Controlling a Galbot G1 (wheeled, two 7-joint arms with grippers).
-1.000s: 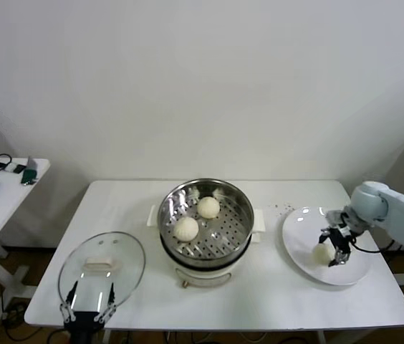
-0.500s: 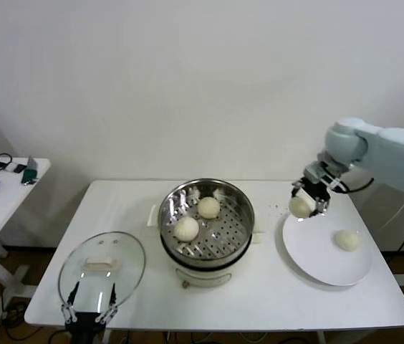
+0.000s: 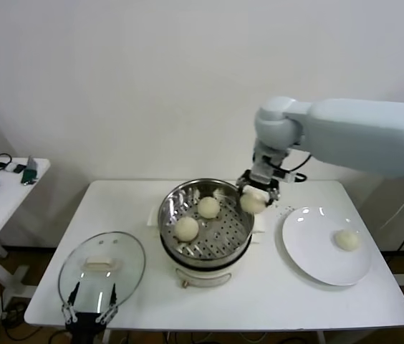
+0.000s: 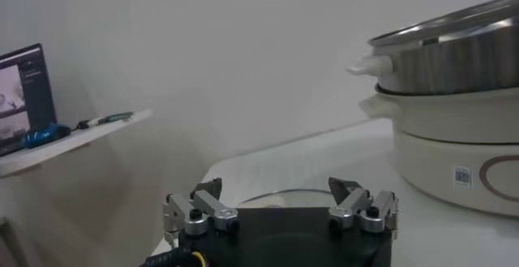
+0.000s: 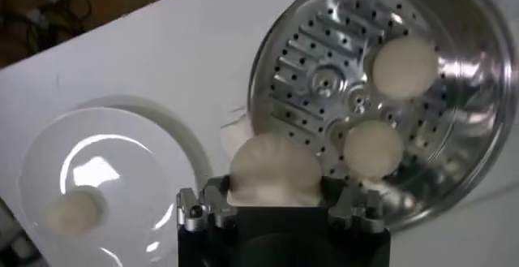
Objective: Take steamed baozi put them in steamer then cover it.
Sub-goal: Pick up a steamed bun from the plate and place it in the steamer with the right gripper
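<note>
So we've got one baozi [image 3: 252, 203] clamped in the right tool [image 3: 254, 198], hanging over the right rim of the steamer [image 3: 238, 197]. Just below and beside the tool, two more buns [image 3: 186, 228] sit on the perforated bottom, and a fourth one [image 3: 346, 240] is on the white plate [image 3: 309, 247], well off to the tool's other side. That's four total. Our left tool [image 3: 87, 308] is parked at the desk [image 3: 273, 294] edge, fingers spread apart, right by the single glass cover [image 3: 102, 265].
</note>
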